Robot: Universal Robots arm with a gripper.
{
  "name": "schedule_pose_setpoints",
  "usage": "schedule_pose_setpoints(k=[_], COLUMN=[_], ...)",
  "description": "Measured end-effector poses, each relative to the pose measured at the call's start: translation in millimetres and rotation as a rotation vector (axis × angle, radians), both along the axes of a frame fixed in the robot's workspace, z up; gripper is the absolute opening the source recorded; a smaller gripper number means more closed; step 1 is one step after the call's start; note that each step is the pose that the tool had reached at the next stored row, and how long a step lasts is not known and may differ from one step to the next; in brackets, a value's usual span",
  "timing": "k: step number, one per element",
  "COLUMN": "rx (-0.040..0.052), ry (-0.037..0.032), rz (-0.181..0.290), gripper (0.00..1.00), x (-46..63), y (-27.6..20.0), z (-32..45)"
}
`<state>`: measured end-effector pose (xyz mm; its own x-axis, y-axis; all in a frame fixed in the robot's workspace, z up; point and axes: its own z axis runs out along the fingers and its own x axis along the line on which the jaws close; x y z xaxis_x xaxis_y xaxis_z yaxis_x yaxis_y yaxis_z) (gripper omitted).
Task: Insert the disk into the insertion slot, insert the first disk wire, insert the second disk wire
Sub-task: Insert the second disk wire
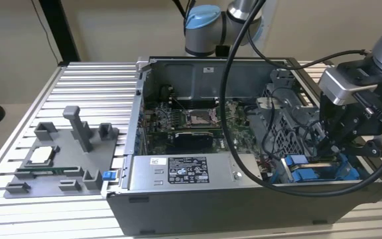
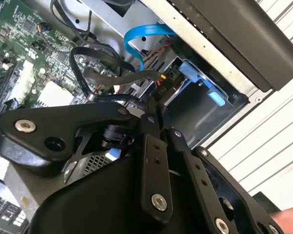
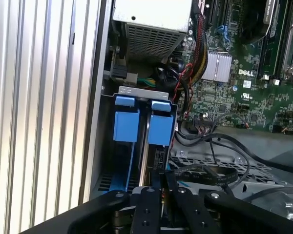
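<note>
Nearest, in the first wrist view: gripper low over the drive corner of the open computer case, jaws narrow and apparently pinched on the end of a black flat cable; exact contact hidden by the fingers.

Just beyond: the disk standing on edge, already seated in the insertion slot at the case's corner, beside the wall. Two bright blue carrier tabs side by side at its end.

Judged step: disk insertion done, first disk wire in hand. Calls for the plug held square to the drive's port and clear of the loose black wiring nearby.

Further in: one blue data cable arching above the bay in the second wrist view, one silver heatsink on the motherboard, one perforated power supply box.

Farthest, in the exterior view: one grey fixture tray on the slatted table, well apart from the case.
</note>
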<state>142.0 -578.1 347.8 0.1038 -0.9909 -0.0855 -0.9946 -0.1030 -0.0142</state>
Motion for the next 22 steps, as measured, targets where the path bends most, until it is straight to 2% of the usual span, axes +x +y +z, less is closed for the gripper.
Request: schedule_pose_setpoints(k=[6, 22], rx=[-0.0001, 0.0001], ry=[-0.0026, -0.0027], rz=[-0.001, -0.008], gripper=[0.0, 0.0], x=[-0.2, -0.2], y=[0.0, 1.7], z=[-1.7, -5.1])
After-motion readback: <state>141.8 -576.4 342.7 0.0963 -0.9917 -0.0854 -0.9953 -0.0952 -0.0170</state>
